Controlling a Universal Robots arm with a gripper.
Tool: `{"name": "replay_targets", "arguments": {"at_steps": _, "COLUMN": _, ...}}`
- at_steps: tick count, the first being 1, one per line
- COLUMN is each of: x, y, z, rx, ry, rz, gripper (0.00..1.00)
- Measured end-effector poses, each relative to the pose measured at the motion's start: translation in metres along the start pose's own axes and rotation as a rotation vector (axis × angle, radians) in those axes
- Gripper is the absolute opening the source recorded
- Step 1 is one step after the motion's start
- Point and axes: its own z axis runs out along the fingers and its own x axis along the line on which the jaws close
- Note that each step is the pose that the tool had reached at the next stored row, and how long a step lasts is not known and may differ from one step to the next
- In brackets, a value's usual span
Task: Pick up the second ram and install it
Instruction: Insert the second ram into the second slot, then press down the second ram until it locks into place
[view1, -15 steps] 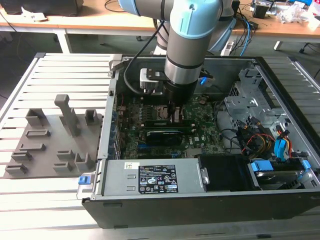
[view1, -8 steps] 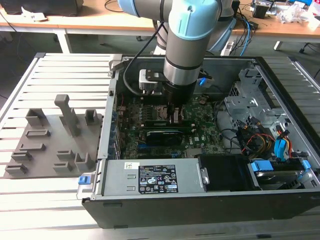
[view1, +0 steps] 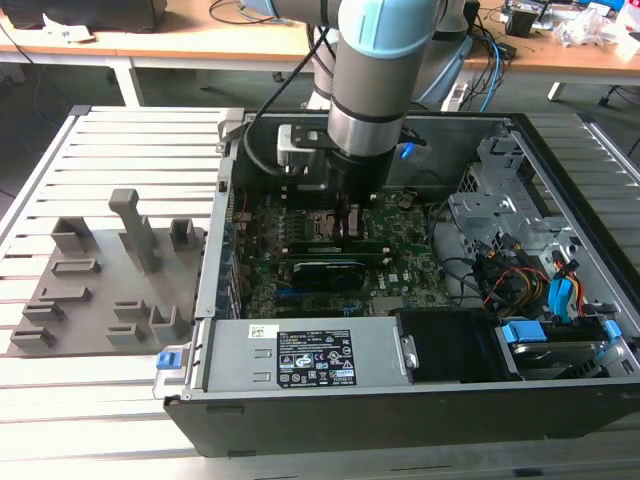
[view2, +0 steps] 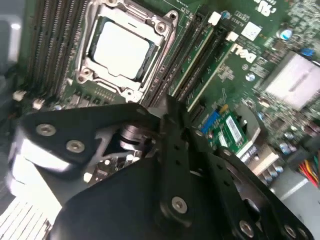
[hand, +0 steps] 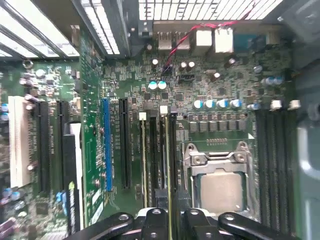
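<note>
You've got the grey fixture tray (view1: 95, 290) sitting near the worktop's left edge in the exterior view, its holders bare; to its right the open PC case (view1: 420, 405) holds the motherboard (view1: 400, 262), with drives and cables at its right end; the gripper (view1: 345, 225) is down inside over the memory slots (hand: 150, 150) beside the CPU socket (hand: 220, 175); its fingers are nearly shut, can't tell if they're moving; the second ram (hand: 167, 155) stands in a slot just beside another stick (hand: 143, 155).

Memory slots (hand: 155, 155) beside CPU socket (hand: 220, 175)
</note>
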Motion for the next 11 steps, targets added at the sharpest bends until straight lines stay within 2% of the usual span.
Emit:
{"name": "replay_targets", "arguments": {"at_steps": 1, "x": -0.0022, "y": 0.0004, "z": -0.0094, "rx": 0.0002, "ry": 0.0039, "rz": 0.0, "gripper": 0.13}}
{"name": "replay_targets", "arguments": {"at_steps": 2, "x": -0.0025, "y": 0.0004, "z": -0.0119, "rx": 0.0002, "ry": 0.0044, "rz": 0.0, "gripper": 0.11}}
{"name": "replay_targets", "arguments": {"at_steps": 10, "x": -0.0026, "y": -0.0011, "z": -0.0123, "rx": 0.0001, "ry": 0.0047, "rz": 0.0, "gripper": 0.11}}
{"name": "replay_targets", "arguments": {"at_steps": 11, "x": -0.003, "y": -0.0101, "z": -0.0117, "rx": -0.0022, "ry": 0.0055, "rz": 0.0, "gripper": 0.11}}
